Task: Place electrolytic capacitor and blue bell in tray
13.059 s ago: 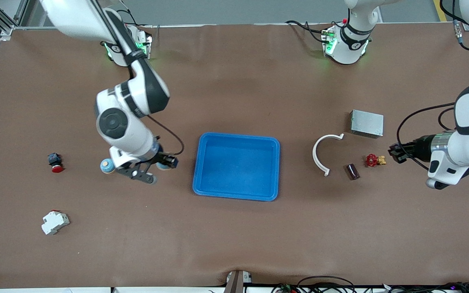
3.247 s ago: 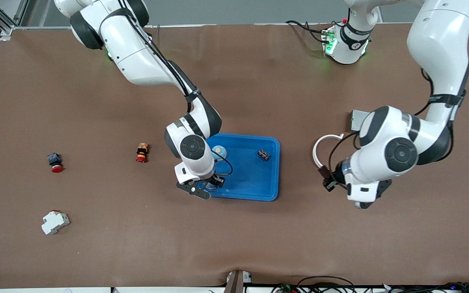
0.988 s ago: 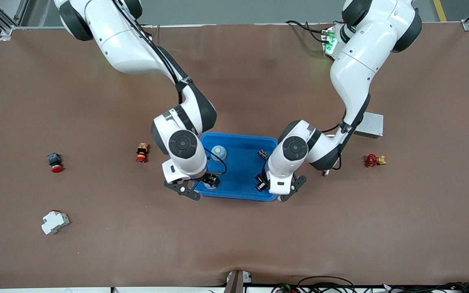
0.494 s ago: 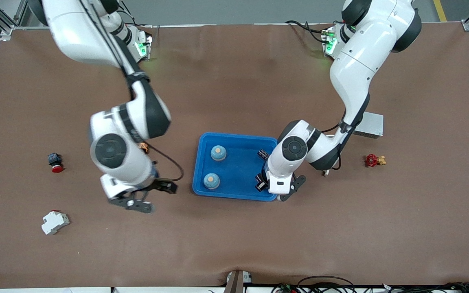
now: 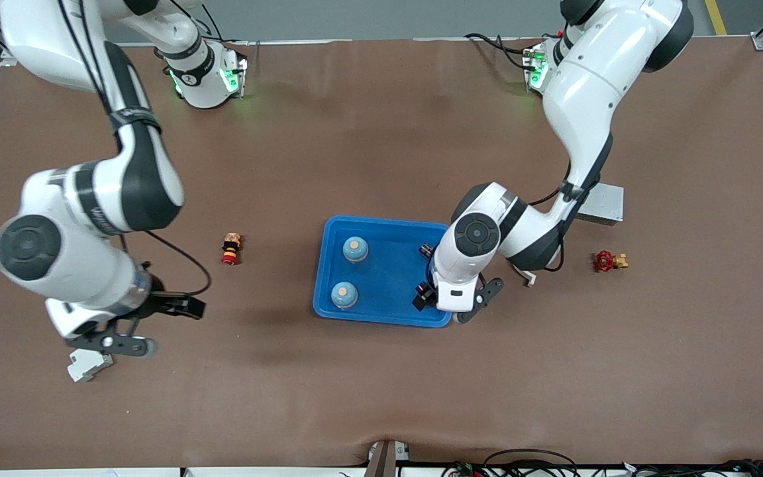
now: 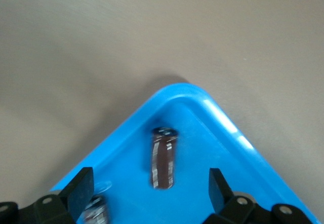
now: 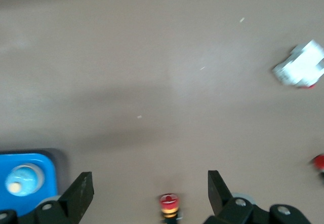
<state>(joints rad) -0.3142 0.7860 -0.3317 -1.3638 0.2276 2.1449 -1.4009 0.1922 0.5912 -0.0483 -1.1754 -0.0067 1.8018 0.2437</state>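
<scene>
The blue tray (image 5: 388, 315) holds two blue bells (image 5: 355, 249) (image 5: 344, 295). My left gripper (image 5: 424, 295) is open and hovers low over the tray's near corner toward the left arm's end. In the left wrist view the dark brown electrolytic capacitor (image 6: 163, 158) lies in that tray corner (image 6: 202, 100), between the spread fingers of my left gripper (image 6: 150, 176) and untouched. My right gripper (image 5: 179, 307) is open and empty over bare table toward the right arm's end. The right wrist view shows my right gripper (image 7: 150, 183), a tray corner (image 7: 43, 160) and one bell (image 7: 20, 178).
A small dark component (image 5: 426, 250) lies in the tray. A red-and-orange button (image 5: 230, 248), also in the right wrist view (image 7: 168, 203), and a white breaker (image 5: 87, 364) lie toward the right arm's end. A grey metal box (image 5: 605, 202) and a red valve (image 5: 607, 260) lie toward the left arm's end.
My right arm has drawn back from the tray toward its own end of the table, leaving the second bell in the tray. My left gripper has come over the tray corner.
</scene>
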